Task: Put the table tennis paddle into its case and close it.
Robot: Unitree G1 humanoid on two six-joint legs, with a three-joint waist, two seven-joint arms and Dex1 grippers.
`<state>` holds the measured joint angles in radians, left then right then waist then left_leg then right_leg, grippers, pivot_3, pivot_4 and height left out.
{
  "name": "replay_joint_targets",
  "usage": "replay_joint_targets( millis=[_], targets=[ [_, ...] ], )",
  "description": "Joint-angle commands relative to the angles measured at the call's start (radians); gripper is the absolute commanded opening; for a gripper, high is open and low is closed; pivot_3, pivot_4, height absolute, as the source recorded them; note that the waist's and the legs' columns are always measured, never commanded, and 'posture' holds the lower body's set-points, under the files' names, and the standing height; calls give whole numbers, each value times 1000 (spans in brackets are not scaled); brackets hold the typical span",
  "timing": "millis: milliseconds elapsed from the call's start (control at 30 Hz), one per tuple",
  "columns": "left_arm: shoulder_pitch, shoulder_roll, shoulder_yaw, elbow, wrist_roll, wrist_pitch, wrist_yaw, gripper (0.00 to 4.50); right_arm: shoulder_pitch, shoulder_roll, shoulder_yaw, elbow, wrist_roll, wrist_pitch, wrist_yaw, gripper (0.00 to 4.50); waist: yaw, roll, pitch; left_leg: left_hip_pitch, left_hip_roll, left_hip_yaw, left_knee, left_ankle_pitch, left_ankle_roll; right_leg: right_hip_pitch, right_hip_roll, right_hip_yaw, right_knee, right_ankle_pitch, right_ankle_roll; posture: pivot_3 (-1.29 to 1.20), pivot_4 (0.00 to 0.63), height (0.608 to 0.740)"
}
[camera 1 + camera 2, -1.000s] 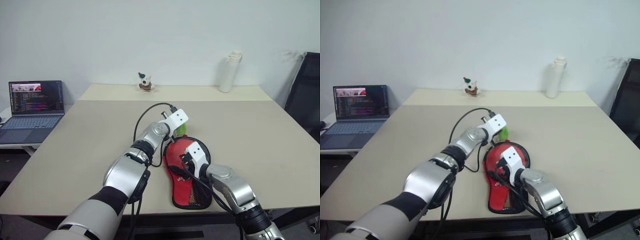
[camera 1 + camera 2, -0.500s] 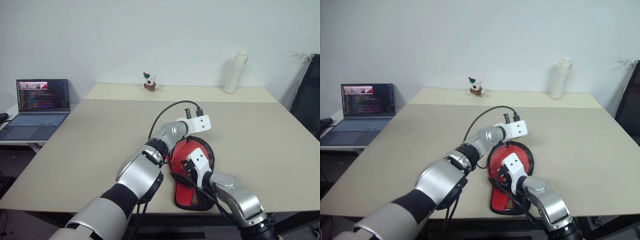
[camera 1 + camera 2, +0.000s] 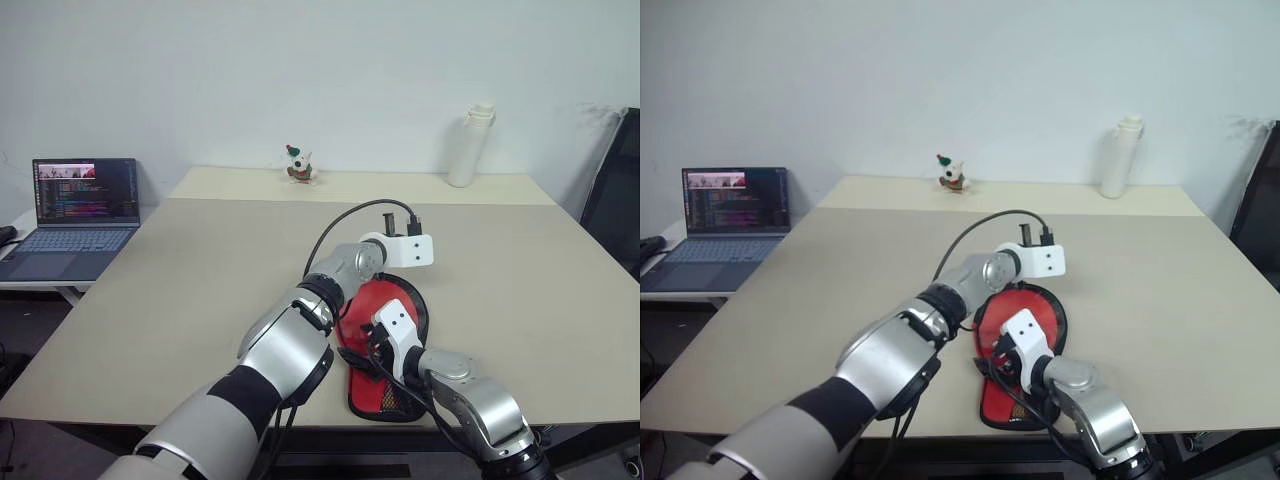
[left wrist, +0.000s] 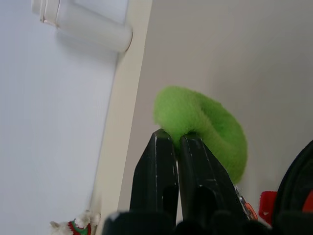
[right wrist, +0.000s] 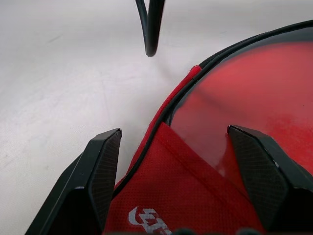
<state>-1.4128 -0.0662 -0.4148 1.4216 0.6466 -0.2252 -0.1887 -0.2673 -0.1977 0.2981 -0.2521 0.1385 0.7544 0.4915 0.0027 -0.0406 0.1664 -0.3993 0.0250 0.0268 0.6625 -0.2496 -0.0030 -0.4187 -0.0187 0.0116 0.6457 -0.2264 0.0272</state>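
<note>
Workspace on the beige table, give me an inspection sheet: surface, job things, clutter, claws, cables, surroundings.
Surface: beige table, with a second lighter table butted behind it.
Job's things: red case lies flat near the front edge, its zipper rim parted; the paddle's red face shows inside.
Clutter: white bottle, small figurine.
Claws: left claw shut, pinching the green ring; right claw open, fingers straddling the case's edge.
Cables: black cable loops from the left wrist.
Surroundings: open laptop on a side table, dark chair, white wall.
</note>
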Motion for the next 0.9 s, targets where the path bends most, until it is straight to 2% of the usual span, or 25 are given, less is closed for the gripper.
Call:
replay_joint_targets(
  millis=[33, 233, 267, 400, 667, 767, 900],
  targets=[
    [-59, -37, 29, -38, -35, -40, -17, 82, 82, -12, 67, 124, 5, 130, 4, 3779, 0, 0, 0, 0, 0, 0, 0, 0, 0, 0, 0, 0, 0, 0, 0, 0, 150, 740],
    [-43, -61, 52, -39, -61, -32, -93, 82, 74, -6, 65, 130, 4, 127, 1, 3779, -1, 0, 0, 0, 0, 0, 0, 0, 0, 0, 0, 0, 0, 0, 0, 0, 150, 740],
    [-39, -63, 57, -39, -67, -33, -110, 305, 72, -5, 64, 132, 3, 125, 0, 3779, -1, 0, 0, 0, 0, 0, 0, 0, 0, 0, 0, 0, 0, 0, 0, 0, 150, 740],
    [-23, -66, 66, -40, -86, -36, -162, 1416, 68, -3, 63, 139, 2, 121, -2, 3779, -2, 0, -1, 0, 0, 0, 0, 0, 0, 0, 0, 0, 0, 0, 0, 0, 150, 740],
    [18, -47, 66, -45, -101, -80, -219, 4343, 39, 1, 59, 171, 0, 108, -1, 3779, -8, 5, -9, 1, 0, 1, 0, 0, 0, 0, 1, 1, 1, 0, 0, 0, 150, 740],
    [15, -36, 97, -52, -133, -84, -216, 4465, 13, 3, 50, 191, 0, 101, 4, 3779, -12, 5, -11, 3, 1, 1, 0, 0, 0, 1, 1, 1, 2, 0, 0, 0, 150, 740],
    [-17, 0, 208, -69, -241, -73, -202, 4465, -26, 7, 16, 181, 25, 116, 16, 3779, -21, 5, -11, 7, 1, 0, 0, 0, 0, 5, 1, 1, 2, 0, 0, 0, 150, 740]
  ],
)
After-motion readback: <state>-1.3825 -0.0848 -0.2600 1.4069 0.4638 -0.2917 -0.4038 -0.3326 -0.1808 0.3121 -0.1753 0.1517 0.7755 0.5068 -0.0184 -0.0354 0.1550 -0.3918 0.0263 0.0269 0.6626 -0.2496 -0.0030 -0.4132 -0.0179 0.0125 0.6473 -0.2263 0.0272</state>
